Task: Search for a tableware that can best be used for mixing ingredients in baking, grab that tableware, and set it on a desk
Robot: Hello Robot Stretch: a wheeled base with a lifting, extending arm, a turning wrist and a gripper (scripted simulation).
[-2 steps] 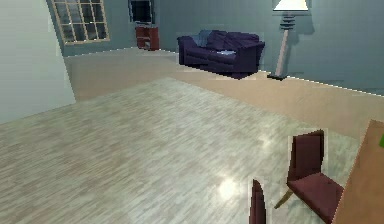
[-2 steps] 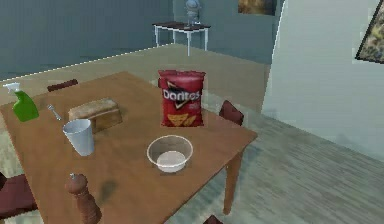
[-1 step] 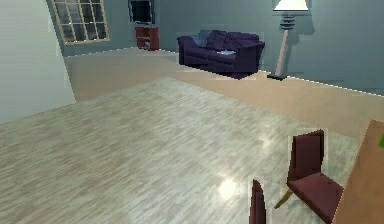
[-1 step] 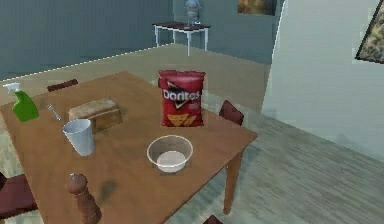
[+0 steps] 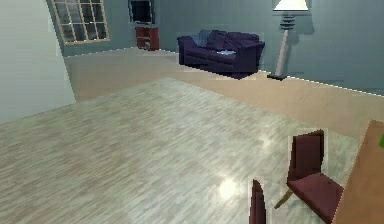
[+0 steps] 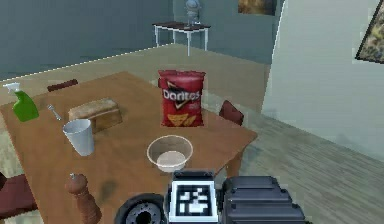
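A pale round bowl (image 6: pixel 169 153) stands on the wooden table (image 6: pixel 120 160), near its front edge. Just below it, at the arm side view's bottom edge, sits a white square with black marks (image 6: pixel 197 198), with the gripper's dark body (image 6: pixel 143 211) to its right. I cannot make out the fingers, so I cannot tell whether the gripper holds anything.
Also on the table are a red chip bag (image 6: pixel 181 98), a white cup (image 6: pixel 79 136), a loaf (image 6: pixel 95 112), a green spray bottle (image 6: pixel 22 104) and a brown mill (image 6: pixel 80 197). A small white table (image 6: pixel 185 30) stands far back. Ahead lie open wood floor, dark red chairs (image 5: pixel 310 175), a blue sofa (image 5: pixel 222 50) and a floor lamp (image 5: pixel 286 35).
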